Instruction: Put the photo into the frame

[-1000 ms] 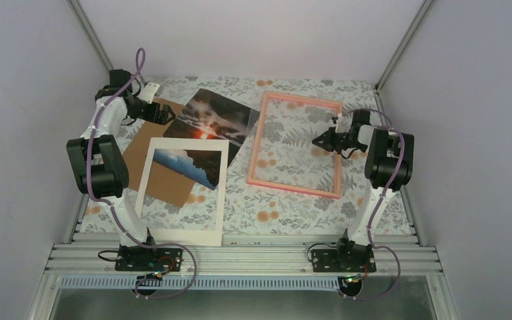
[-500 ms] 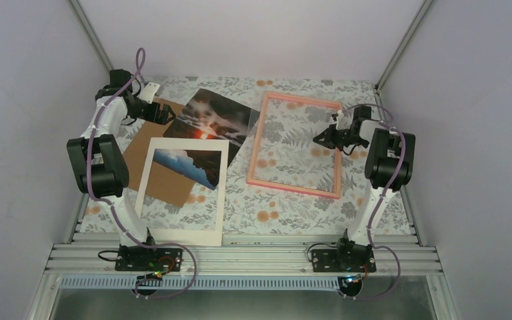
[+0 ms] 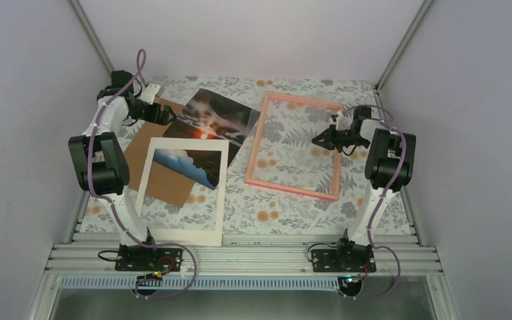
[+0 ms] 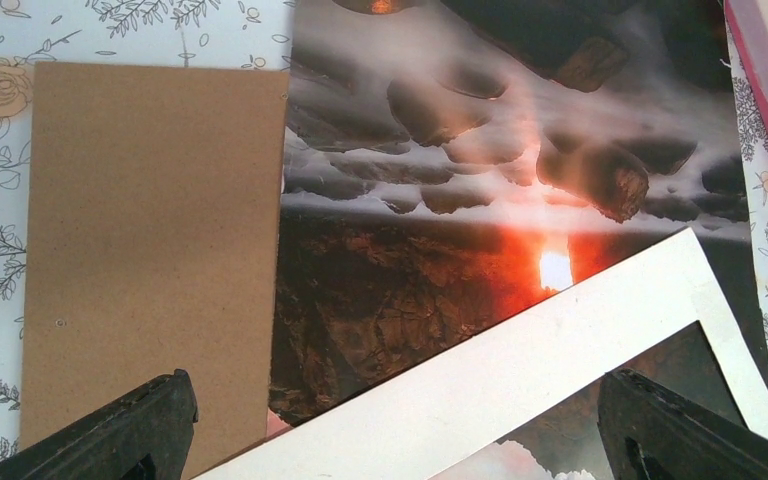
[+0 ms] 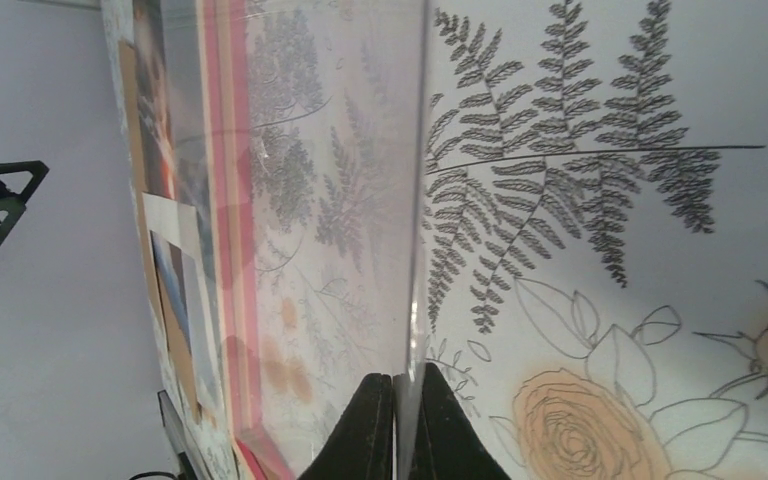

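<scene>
frame (image 3: 303, 101) shifted slightly; thin pink border

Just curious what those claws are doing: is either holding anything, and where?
The right gripper pinches the thin edge of a loose clear sheet over the frame, on its right side. The left gripper is open and holds nothing.

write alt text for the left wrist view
A glossy rectangular sunset photo lies flat below the open left gripper, whose black fingertips frame the bottom corners. A white card mat overlaps its lower part; a plain brown board borders its left.
</scene>
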`<act>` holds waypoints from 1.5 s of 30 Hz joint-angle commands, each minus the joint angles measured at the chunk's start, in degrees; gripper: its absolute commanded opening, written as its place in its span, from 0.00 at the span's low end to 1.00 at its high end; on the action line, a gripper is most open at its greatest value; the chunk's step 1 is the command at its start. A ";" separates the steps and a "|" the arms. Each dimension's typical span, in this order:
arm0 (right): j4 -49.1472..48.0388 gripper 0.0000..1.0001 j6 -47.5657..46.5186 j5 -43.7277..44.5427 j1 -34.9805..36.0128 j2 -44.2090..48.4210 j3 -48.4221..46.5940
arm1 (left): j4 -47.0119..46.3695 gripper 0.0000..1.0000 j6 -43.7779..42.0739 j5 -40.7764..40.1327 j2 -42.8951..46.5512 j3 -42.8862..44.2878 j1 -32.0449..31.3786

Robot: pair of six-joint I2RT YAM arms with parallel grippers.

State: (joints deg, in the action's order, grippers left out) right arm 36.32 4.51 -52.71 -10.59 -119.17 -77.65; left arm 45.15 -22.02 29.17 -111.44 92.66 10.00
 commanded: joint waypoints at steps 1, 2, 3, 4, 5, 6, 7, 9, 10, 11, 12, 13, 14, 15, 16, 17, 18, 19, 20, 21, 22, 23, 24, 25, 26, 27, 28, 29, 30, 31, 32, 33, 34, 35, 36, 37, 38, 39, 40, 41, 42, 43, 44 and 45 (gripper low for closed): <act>2.14 0.04 0.31 -4.45 -0.51 2.73 -1.63 | 0.21 1.00 0.31 1.24 -0.29 1.50 0.02; 2.18 0.04 0.26 -4.80 -0.55 2.72 -1.59 | 0.21 1.00 0.31 1.23 -0.21 1.37 0.02; 2.29 0.04 0.19 -5.13 -0.70 2.80 -1.55 | 0.21 1.00 0.31 1.24 -0.13 1.24 0.02; 2.44 0.04 0.15 -5.16 -0.89 2.76 -1.46 | 0.21 1.00 0.31 1.20 -0.10 1.14 0.02; 2.51 0.04 0.18 -5.11 -1.13 2.81 -1.38 | 0.25 1.00 0.31 1.17 -0.02 1.07 0.02; 2.58 0.04 0.19 -5.35 -1.40 2.76 -1.32 | 0.21 1.00 0.31 1.12 0.07 1.03 0.02; 2.66 0.04 0.23 -5.57 -1.79 2.73 -1.37 | 0.21 1.00 0.31 1.07 0.11 0.95 0.02; 2.94 0.04 0.20 -6.84 -2.68 2.67 -1.75 | 0.25 1.00 0.31 1.07 0.27 0.92 0.02; 2.97 0.04 0.34 -7.69 -3.07 2.79 -1.73 | 0.29 1.00 0.25 1.07 0.21 0.87 0.02; 3.10 0.04 0.31 -8.33 -3.24 2.79 -1.66 | 0.29 1.00 0.23 1.07 0.21 0.86 0.02; 3.32 0.04 0.20 -8.77 -3.36 2.93 -1.45 | 0.34 1.00 0.27 1.07 0.24 0.81 0.02; 3.53 0.04 -0.08 -9.11 -3.34 3.06 -1.11 | 0.37 1.00 0.23 1.07 0.25 0.77 0.02; 3.62 0.04 -0.30 -9.05 -3.35 3.25 -0.74 | 0.40 1.00 0.28 1.21 0.26 0.78 0.02; 3.86 0.04 -0.73 -8.39 -3.30 3.37 -0.53 | 0.35 1.00 0.31 1.12 0.26 0.77 -0.02; 4.13 0.04 -1.21 -7.40 -3.30 3.41 -0.33 | 0.31 1.00 0.31 1.16 0.24 0.84 -0.08; 4.20 0.04 -1.61 -6.45 -3.33 3.38 -0.16 | 0.32 1.00 0.31 1.15 0.12 0.81 -0.07; 4.20 0.04 -1.94 -5.87 -3.31 3.25 -0.17 | 0.30 1.00 0.31 1.15 0.16 0.85 -0.07; 4.27 0.04 -2.27 -5.40 -3.30 2.92 -0.14 | 0.29 1.00 0.39 1.17 0.06 0.85 -0.14; 4.41 0.04 -2.65 -5.02 -3.31 2.59 -0.25 | 0.29 1.00 0.35 1.16 0.08 0.90 -0.15; 4.52 0.04 -2.97 -4.57 -3.35 2.30 -0.36 | 0.29 1.00 0.38 1.17 0.06 0.94 -0.24; 4.48 0.04 -3.16 -4.02 -3.30 2.12 -0.34 | 0.29 1.00 0.40 1.16 0.08 0.94 -0.24; 4.26 0.04 -3.31 -3.42 -3.31 2.11 -0.26 | 0.29 1.00 0.40 1.11 0.01 1.04 -0.29; 3.88 0.04 -3.57 -2.66 -3.30 2.04 -0.24 | 0.34 1.00 0.40 1.07 0.04 1.03 -0.25; 3.48 0.04 -3.74 -1.90 -3.30 1.98 -0.19 | 0.22 1.00 0.40 1.02 -0.05 1.03 -0.32; 3.06 0.04 -3.82 -1.13 -3.30 2.04 0.09 | 0.21 1.00 0.40 0.98 -0.06 1.12 -0.33; 2.84 0.04 -3.93 -0.49 -3.34 1.98 0.22 | 0.25 1.00 0.40 0.90 -0.08 1.04 -0.33; 2.72 0.04 -4.09 -0.32 -3.35 1.90 0.41 | 0.31 1.00 0.40 0.89 0.05 1.03 -0.40; 2.70 0.04 -4.28 -0.06 -3.34 1.71 0.54 | 0.30 1.00 0.40 0.81 0.04 1.03 -0.42; 2.71 0.04 -4.44 0.23 -3.30 1.62 0.61 | 0.29 1.00 0.40 0.78 0.05 1.03 -0.42; 2.71 0.04 -4.64 0.58 -3.30 1.57 0.76 | 0.29 1.00 0.40 0.77 0.08 1.01 -0.42; 2.71 0.04 -4.81 0.87 -3.30 1.50 1.01 | 0.29 1.00 0.40 0.72 0.01 0.96 -0.44; 2.82 0.04 -4.92 1.11 -3.31 1.57 1.30 | 0.29 1.00 0.32 0.69 -0.07 1.02 -0.42; 2.80 0.04 -5.06 1.24 -3.30 1.70 1.49 | 0.29 1.00 0.31 0.64 -0.13 1.03 -0.42; 2.87 0.04 -5.23 1.39 -3.30 1.74 1.64 | 0.34 1.00 0.31 0.63 -0.12 1.03 -0.42; 2.90 0.04 -5.30 1.58 -3.34 1.77 1.77 | 0.30 1.00 0.31 0.67 -0.18 1.03 -0.42; 2.95 0.04 -5.35 1.75 -3.30 1.94 1.88 | 0.29 1.00 0.31 0.63 -0.23 1.09 -0.42; 3.09 0.04 -5.54 1.95 -3.32 2.01 1.91 | 0.31 1.00 0.31 0.63 -0.29 1.10 -0.44; 3.21 0.04 -5.65 2.13 -3.30 2.13 1.95 | 0.30 1.00 0.31 0.63 -0.28 1.12 -0.45; 3.35 0.04 -5.86 2.40 -3.30 2.27 1.90 | 0.29 1.00 0.31 0.70 -0.37 1.12 -0.42; 3.51 0.04 -5.95 2.57 -3.30 2.28 1.81 | 0.34 1.00 0.31 0.69 -0.45 1.14 -0.42; 3.70 0.04 -6.05 2.73 -3.30 2.36 1.84 | 0.32 1.00 0.31 0.68 -0.46 1.20 -0.42; 3.86 0.04 -6.19 2.93 -3.30 2.49 1.80 | 0.30 1.00 0.39 0.63 -0.51 1.23 -0.41; 4.08 0.04 -6.29 3.18 -3.30 2.52 1.73 | 0.23 1.00 0.40 0.63 -0.53 1.21 -0.42; 4.25 0.04 -6.39 3.41 -3.33 2.58 1.59 | 0.21 1.00 0.40 0.65 -0.53 1.18 -0.46</act>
State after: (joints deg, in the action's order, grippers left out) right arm 39.53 0.05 -50.83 -13.61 -118.43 -76.25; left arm 45.12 -21.87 29.15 -111.44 92.82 9.74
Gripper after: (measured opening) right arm 0.040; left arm 0.998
